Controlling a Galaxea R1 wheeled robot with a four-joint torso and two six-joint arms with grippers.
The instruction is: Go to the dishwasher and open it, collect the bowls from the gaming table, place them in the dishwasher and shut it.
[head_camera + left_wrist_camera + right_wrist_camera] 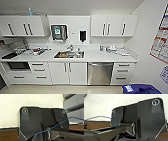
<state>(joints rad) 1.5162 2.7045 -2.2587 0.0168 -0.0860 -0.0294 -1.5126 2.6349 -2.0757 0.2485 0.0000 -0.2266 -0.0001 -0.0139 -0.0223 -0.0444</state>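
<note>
You're parked square in front of a kitchenette wall. The dishwasher (100,73) is what you're after: a flat brushed stainless-steel front with a bar handle across its top edge, door shut, set under the white countertop (95,57) just right of the middle. To its left is a pair of glossy white cabinet doors (67,73) with slim vertical handles, and to its right a stack of white drawers (122,73) with dark horizontal pulls.

Straight above those doors, a rectangular steel sink (69,54) is sunk into the counter with some dishes in it, something orange among them, and a faucet (71,47) behind it. On the far left of the counter there's a cluttered dish rack (33,50). Below it sits a dark built-in appliance (18,65), boxy with a black front.

On the wall: a grey paper towel dispenser (59,32) and a small black soap dispenser (82,35), with flat white upper cabinets (113,25) on either side. A colourful poster (160,45) hangs on the right wall, and a blue bin (141,89) pokes in at the near right corner.

In both wrist views you get the robot's own dark plate, a thin blue cable, and a brown wood-grain surface. Can't tell how wide either gripper's fingers are.
</note>
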